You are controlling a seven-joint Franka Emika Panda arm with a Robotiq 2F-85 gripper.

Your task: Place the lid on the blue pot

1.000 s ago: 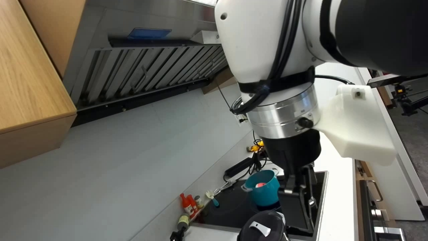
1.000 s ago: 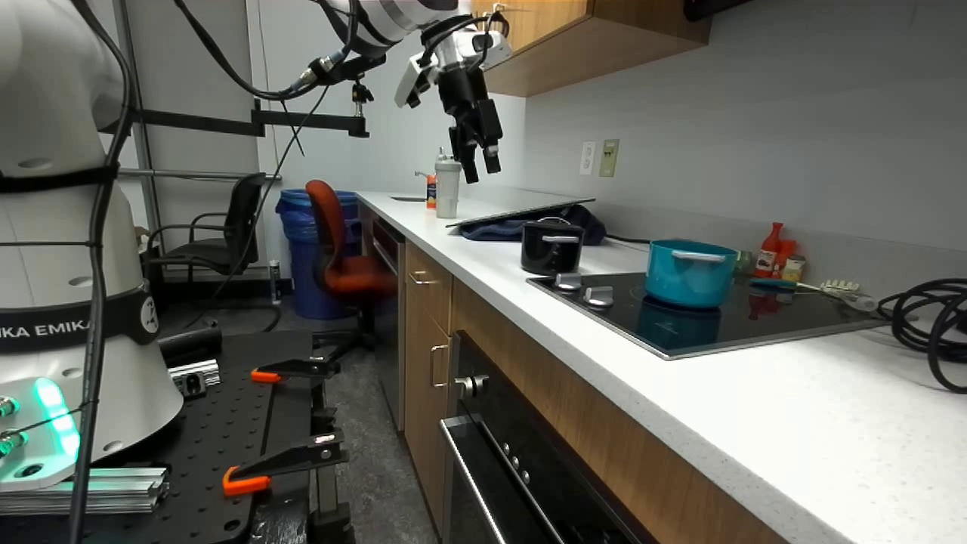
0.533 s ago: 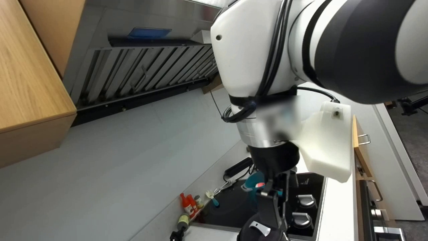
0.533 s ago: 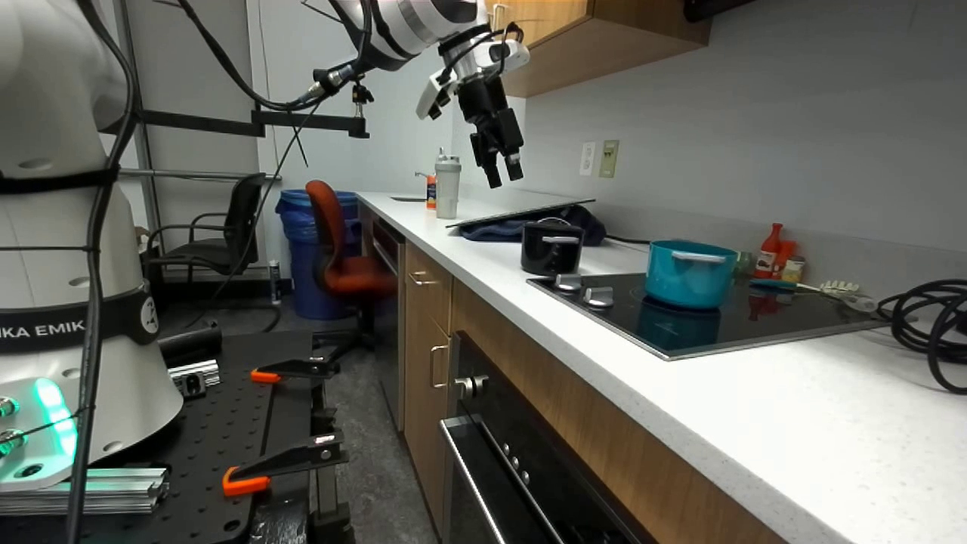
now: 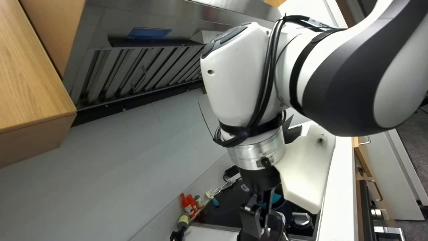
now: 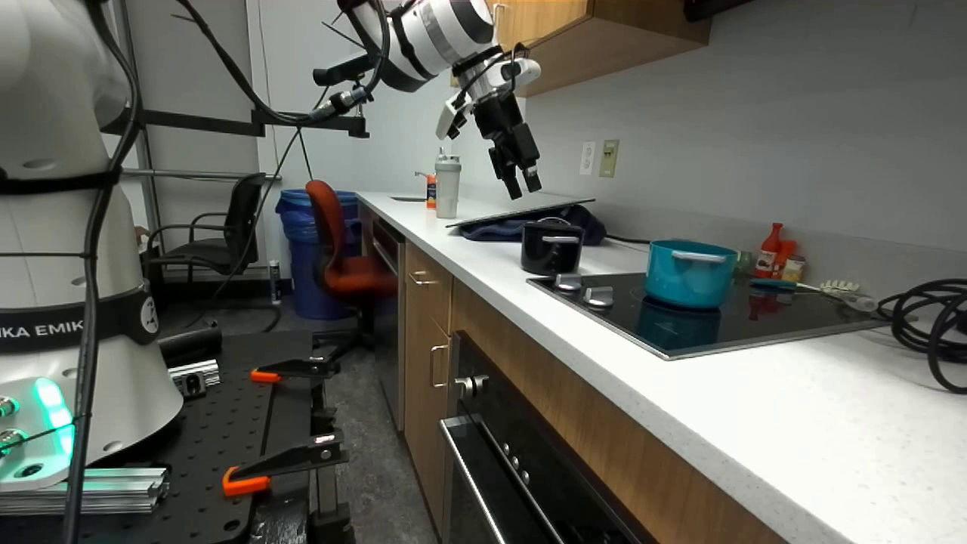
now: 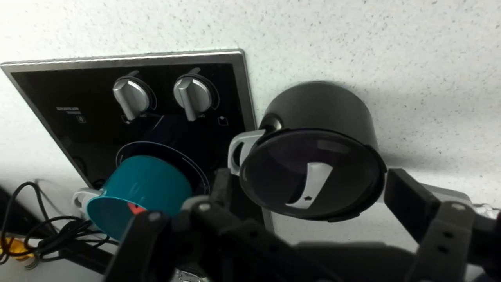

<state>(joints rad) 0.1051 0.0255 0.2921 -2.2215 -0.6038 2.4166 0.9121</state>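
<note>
Blue pot [image 7: 156, 182]: lower left of your wrist frame, standing on the cooktop [image 7: 90, 94]. Black pot [image 7: 325, 105]: right of centre there, on the counter [image 7: 430, 58], just beside the cooktop's edge. Your gripper [image 6: 525, 189]: upper centre in an exterior view, higher than the black pot, jaws spread apart. Lid [image 7: 293, 170]: on the black pot, pale handle [image 7: 314, 182] right of your wrist frame's middle. Red item [image 7: 136, 208]: inside the blue pot.

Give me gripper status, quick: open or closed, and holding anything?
Robotiq gripper: open, holding nothing; the dark lid sits on the black pot.
</note>
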